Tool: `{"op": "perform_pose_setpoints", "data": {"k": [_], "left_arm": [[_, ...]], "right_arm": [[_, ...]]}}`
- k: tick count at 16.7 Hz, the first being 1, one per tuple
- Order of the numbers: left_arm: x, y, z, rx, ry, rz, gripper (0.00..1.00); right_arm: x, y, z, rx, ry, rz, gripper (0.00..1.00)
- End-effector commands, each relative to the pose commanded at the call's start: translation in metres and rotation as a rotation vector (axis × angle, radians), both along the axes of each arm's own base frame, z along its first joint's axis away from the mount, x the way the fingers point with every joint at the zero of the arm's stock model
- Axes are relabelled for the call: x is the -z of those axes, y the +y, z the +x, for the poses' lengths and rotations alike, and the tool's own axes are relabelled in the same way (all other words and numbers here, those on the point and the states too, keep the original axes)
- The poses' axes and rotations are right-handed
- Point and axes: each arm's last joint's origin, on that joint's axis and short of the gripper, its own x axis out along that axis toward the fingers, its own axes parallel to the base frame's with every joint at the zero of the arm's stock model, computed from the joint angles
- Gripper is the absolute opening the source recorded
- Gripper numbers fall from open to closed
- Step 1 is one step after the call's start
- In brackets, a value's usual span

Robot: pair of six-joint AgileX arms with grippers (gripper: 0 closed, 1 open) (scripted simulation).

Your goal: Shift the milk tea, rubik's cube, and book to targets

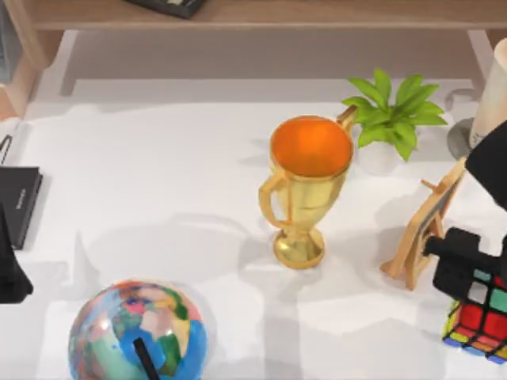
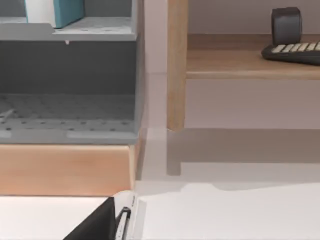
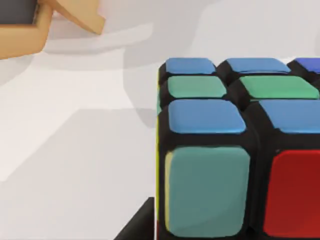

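The rubik's cube (image 1: 479, 317) sits at the table's front right corner, and the right wrist view shows its blue, green, teal and red stickers (image 3: 235, 150) very close. My right gripper (image 1: 466, 273) hangs directly over the cube's left part. The milk tea (image 1: 495, 91), a cream cup, stands at the far right edge on a grey disc (image 1: 458, 141). In the left wrist view, the teal book (image 2: 62, 11) rests on a grey shelf. A black slab (image 1: 16, 202) lies at the table's left edge, with my left gripper (image 1: 9, 273) just in front of it.
A gold trophy (image 1: 305, 186) stands mid-table, with a potted plant (image 1: 392, 119) behind it to the right. A wooden easel (image 1: 424, 226) leans beside the cube. A big globe (image 1: 139, 332) fills the front left. A keyboard (image 2: 295, 50) lies on the back shelf.
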Motion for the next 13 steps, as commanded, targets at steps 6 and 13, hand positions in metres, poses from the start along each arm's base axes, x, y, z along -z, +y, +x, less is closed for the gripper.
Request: {"op": "perform_pose_setpoints", "data": {"k": [6, 13], "left_arm": [[0.0, 0.0, 0.0, 0.0, 0.0, 0.0, 1.0], [0.0, 0.0, 0.0, 0.0, 0.0, 0.0, 1.0]], "right_arm": [[-0.107, -0.015, 0.022, -0.197, -0.53, -0.009, 0.0], [-0.162, 0.001, 0.088, -0.298, -1.078, -0.127, 0.0]]}}
